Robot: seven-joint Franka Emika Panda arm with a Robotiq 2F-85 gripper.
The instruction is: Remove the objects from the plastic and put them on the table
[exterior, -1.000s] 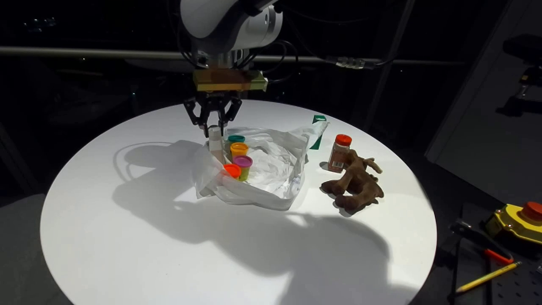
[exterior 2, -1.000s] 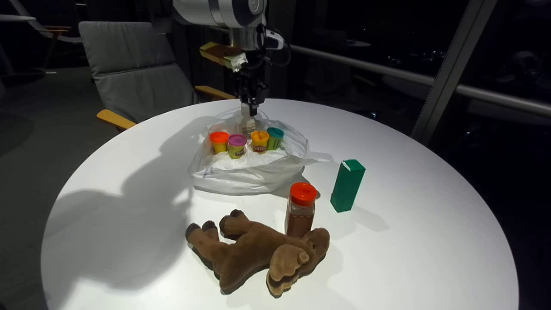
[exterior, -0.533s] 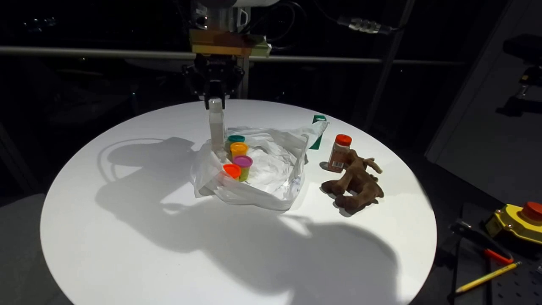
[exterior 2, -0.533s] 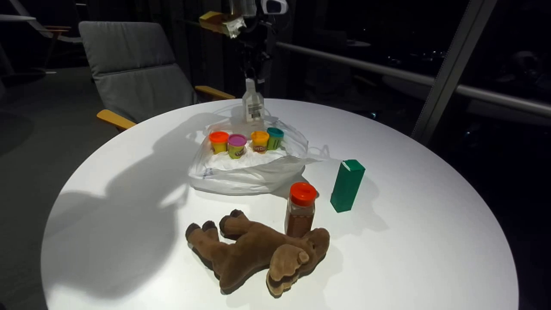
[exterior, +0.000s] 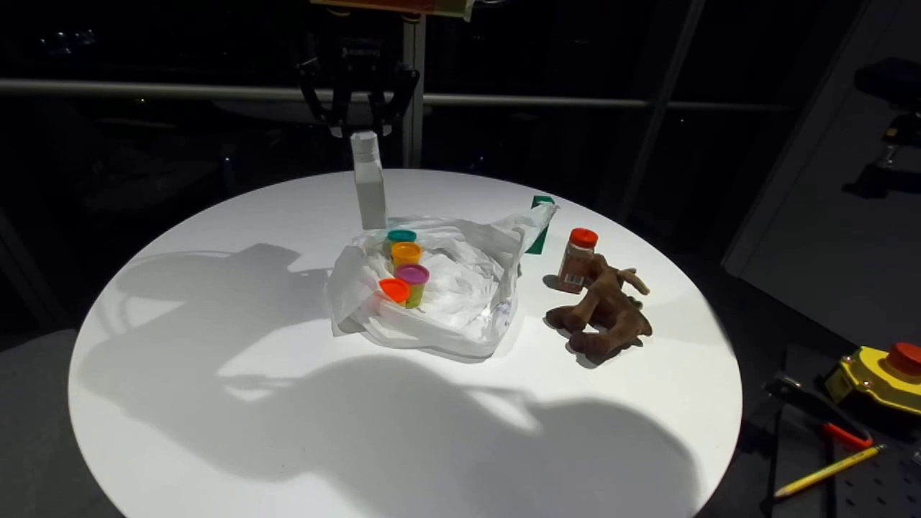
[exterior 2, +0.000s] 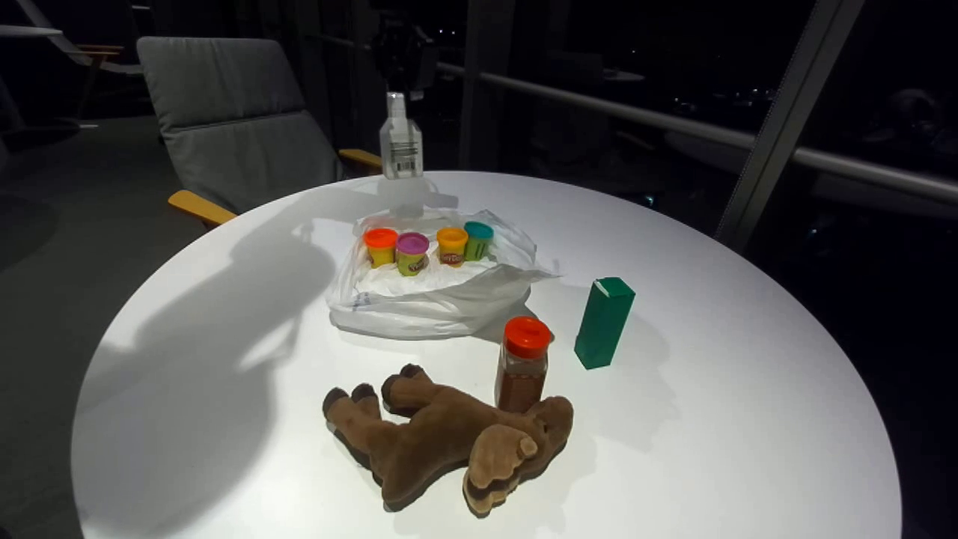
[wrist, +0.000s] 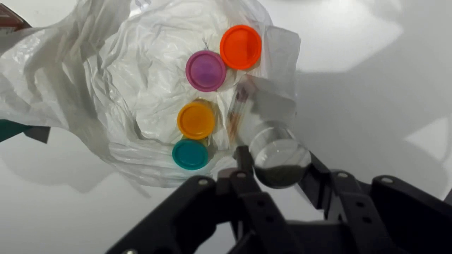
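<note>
Around the upper middle of an exterior view, my gripper (exterior: 362, 132) is clamped on one bottle (exterior: 370, 191); mid-frame, four tubs (exterior: 406, 254) in one bag (exterior: 432, 336); off right, one jar (exterior: 574, 263), one box (exterior: 537, 244), one plushie (exterior: 611, 298).

Lounge-like place: grey armchair (exterior 2: 228, 127), dark windows (exterior 2: 636, 56)

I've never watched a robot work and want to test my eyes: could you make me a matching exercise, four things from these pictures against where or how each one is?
Things
1. clear bottle
2. purple-lidded tub
3. brown plush animal
4. green box

Where or how
A. lying on the table
B. held by the gripper
C. standing outside the white plastic bag
D. inside the white plastic bag

Right pairs: 1-B, 2-D, 3-A, 4-C
</note>
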